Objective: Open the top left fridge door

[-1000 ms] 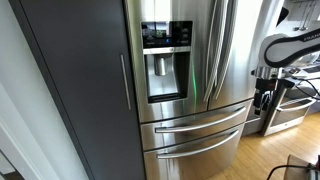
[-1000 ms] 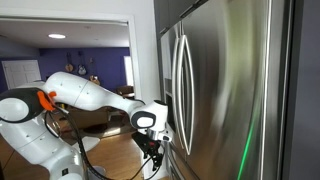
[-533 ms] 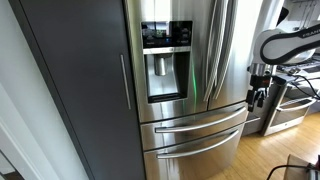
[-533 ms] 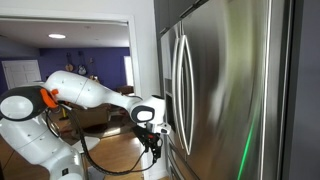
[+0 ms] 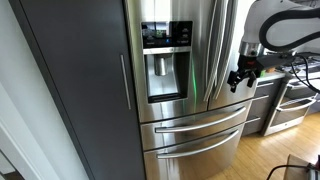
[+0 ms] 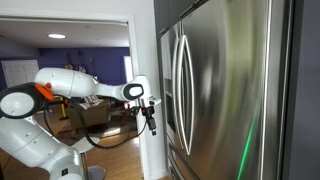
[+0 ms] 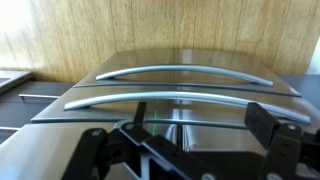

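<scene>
The top left fridge door [image 5: 165, 55] is stainless steel with a black blue-lit display, a recessed dispenser and a long vertical bar handle [image 5: 212, 50]. In both exterior views it is shut; it is the far panel [image 6: 230, 80] past the paired handles. My gripper [image 5: 241, 78] hangs open and empty in front of the plain right door, just right of the handles and at mid height. It shows beside the fridge front [image 6: 150, 115], a little apart from it. In the wrist view my gripper [image 7: 185, 135] has its jaws spread with nothing between them.
A tall dark grey cabinet panel [image 5: 85, 90] with a slim handle stands left of the fridge. Two drawers with curved bar handles [image 5: 195, 120] lie below the doors and fill the wrist view [image 7: 180, 72]. A steel oven [image 5: 285, 105] stands at the right. The floor is wood.
My gripper has risen from drawer height and moved in toward the door handles. The doors have not moved.
</scene>
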You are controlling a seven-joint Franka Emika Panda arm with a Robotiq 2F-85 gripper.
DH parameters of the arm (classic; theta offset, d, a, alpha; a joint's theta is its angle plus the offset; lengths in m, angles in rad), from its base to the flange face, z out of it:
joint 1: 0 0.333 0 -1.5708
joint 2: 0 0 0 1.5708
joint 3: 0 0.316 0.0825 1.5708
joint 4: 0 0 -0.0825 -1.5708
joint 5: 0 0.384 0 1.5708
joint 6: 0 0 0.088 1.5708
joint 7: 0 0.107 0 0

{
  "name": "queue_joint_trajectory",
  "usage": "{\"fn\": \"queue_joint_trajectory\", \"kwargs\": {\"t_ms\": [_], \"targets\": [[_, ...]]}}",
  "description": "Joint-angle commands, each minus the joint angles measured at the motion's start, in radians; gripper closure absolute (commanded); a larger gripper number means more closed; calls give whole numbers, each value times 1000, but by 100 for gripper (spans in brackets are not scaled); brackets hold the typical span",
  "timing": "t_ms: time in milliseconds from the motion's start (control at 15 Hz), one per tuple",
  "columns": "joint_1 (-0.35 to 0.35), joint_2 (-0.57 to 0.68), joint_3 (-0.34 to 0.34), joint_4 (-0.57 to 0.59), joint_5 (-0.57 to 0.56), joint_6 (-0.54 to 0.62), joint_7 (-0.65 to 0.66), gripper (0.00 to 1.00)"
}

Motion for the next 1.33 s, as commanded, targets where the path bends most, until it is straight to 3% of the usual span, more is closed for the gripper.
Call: {"fn": "queue_joint_trajectory", "kwargs": {"t_ms": [0,67,400,800,1267], "targets": [[-35,-47,30,-1,-83,4,109,0],[-9,-22,11,10,-47,-2,62,0],[-22,-39,15,11,-67,-2,86,0],[-51,-56,55,6,-253,224,110,0],[-131,-27,90,5,-379,530,200,0]]}}
